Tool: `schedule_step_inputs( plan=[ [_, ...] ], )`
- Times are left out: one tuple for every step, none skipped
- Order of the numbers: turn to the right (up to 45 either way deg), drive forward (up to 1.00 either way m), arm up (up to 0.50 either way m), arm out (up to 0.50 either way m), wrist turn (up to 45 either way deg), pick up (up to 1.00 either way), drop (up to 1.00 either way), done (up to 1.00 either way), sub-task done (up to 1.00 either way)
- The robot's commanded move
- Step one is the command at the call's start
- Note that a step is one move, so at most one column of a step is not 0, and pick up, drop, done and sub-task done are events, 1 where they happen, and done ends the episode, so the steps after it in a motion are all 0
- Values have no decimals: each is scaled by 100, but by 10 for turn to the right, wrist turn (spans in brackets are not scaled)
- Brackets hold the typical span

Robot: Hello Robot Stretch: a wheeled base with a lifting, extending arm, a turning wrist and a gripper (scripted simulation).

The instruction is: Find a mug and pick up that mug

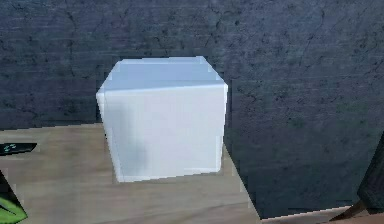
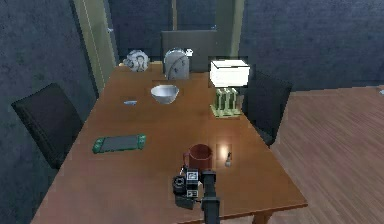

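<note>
- A dark textured wall (image 1: 300, 90) runs behind everything in the forward view.
- A long brown wooden table (image 2: 120, 185) stretches away through the arm side view, with a brown wood-plank floor (image 2: 330, 150) at its right.
- A large plain white cube-shaped box (image 1: 165, 120) stands on a wooden tabletop (image 1: 70, 185) in the middle of the forward view.
- A dark padded chair (image 2: 45, 120) stands at the table's left side, and another dark chair (image 2: 268, 105) stands at its right side.
- A table lamp with a square white shade (image 2: 230, 72) sits on the table towards the right edge, near the second chair.
- The robot's dark square arm (image 2: 211, 207) rises from the bottom edge over the near end of the table.
- A flat green rectangular object (image 2: 119, 144) lies on the table's left half.
- A round white bowl (image 2: 164, 93) sits near the table's middle, farther out.
- The dark red mug (image 2: 199, 155) stands upright on the table's near end, right at the gripper.
- The dark two-finger gripper (image 2: 190, 178) sits at the arm's end, just below the mug in the arm side view. It cannot be told whether it holds anything.
</note>
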Motion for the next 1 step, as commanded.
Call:
schedule_step_inputs(
  plan=[
    [0,0,0,0,0,100,0,0,0]
  ],
)
